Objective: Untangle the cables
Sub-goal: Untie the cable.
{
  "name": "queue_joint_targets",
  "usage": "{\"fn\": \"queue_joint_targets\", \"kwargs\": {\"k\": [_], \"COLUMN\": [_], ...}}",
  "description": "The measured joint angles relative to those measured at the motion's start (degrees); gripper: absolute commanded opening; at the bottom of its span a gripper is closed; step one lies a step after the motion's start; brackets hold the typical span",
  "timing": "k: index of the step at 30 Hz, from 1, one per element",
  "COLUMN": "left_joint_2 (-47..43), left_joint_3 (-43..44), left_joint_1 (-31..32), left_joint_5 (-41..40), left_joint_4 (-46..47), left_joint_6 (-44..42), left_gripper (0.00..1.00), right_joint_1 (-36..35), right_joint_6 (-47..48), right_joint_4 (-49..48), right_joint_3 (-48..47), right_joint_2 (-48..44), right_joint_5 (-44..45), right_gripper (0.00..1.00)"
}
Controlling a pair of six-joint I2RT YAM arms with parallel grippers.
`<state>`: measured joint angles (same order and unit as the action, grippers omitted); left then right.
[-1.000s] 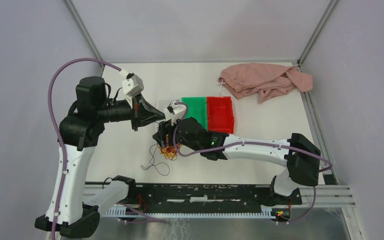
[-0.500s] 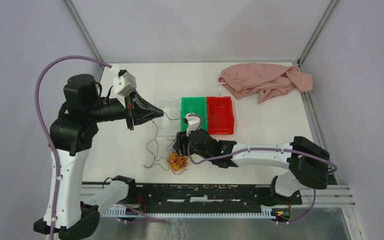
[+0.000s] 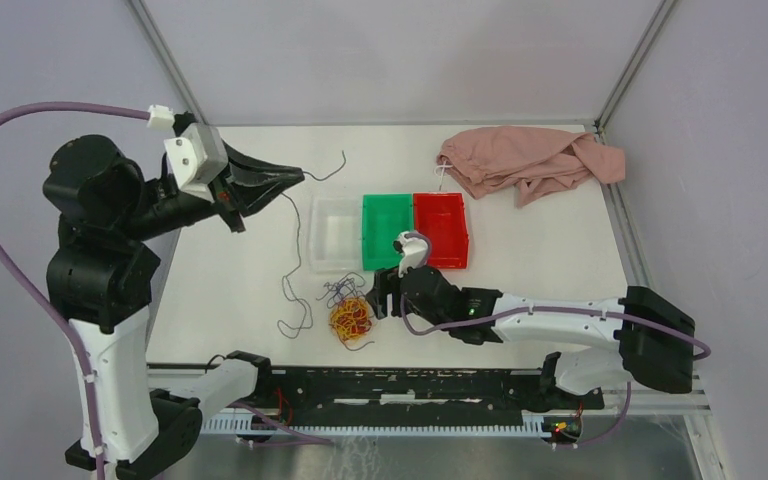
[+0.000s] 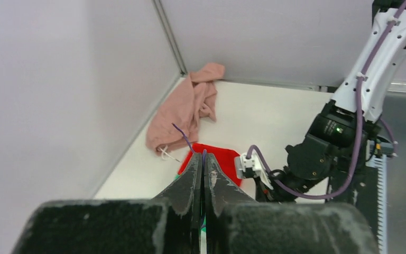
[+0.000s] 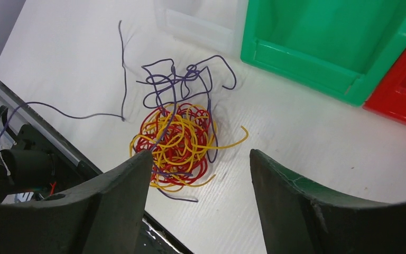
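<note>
Red, yellow and dark purple cables (image 5: 177, 140) lie by a clear bin (image 3: 332, 232), green bin (image 3: 387, 225), red bin (image 3: 440, 222) and pink cloth (image 3: 520, 160).

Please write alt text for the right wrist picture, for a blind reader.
A tangle of red, yellow and purple cables lies on the white table, just ahead of the open right hand. Behind it stand a green bin, a red bin and a clear bin.

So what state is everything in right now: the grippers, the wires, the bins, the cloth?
Left gripper: shut on a purple cable, raised above the table.
Right gripper: open, low by the tangle, not touching it.
Tangle: red and yellow strands balled up on the table, purple loops at its edge.
Clear bin: looks empty.
Green bin: empty.
Red bin: empty.
Cloth: crumpled in the far right corner.
</note>
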<state>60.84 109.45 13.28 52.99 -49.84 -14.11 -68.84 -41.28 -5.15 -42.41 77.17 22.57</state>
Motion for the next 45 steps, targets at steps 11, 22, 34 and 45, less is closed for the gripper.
{"fn": "queue_joint_targets", "kwargs": {"k": [11, 22, 34, 45], "left_joint_2": [2.3, 3.5, 6.6, 11.9], "left_joint_3": [11.1, 13.8, 10.8, 7.8], "left_joint_1": [0.0, 0.0, 0.0, 0.0], "left_joint_5": [-12.2, -18.5, -25.7, -30.2], "left_joint_4": [12.0, 24.2, 39.8, 57.9], "left_joint_6": [-3.2, -5.9, -7.1, -7.2], "left_gripper": [0.03, 0.03, 0.03, 0.03], "right_joint_1": [0.0, -0.1, 2.0, 13.6], "right_joint_6": [7.0, 14.8, 12.4, 7.4], "right_joint_4": [3.6, 7.5, 10.6, 14.2], "right_joint_3": [-14.7, -34.7, -42.6, -42.6], "right_joint_2": [3.3, 15.7, 20.4, 20.0], "right_joint_5": [-6.3, -20.5, -20.8, -17.7], "right_gripper": [0.94, 0.82, 0.94, 0.94]}}
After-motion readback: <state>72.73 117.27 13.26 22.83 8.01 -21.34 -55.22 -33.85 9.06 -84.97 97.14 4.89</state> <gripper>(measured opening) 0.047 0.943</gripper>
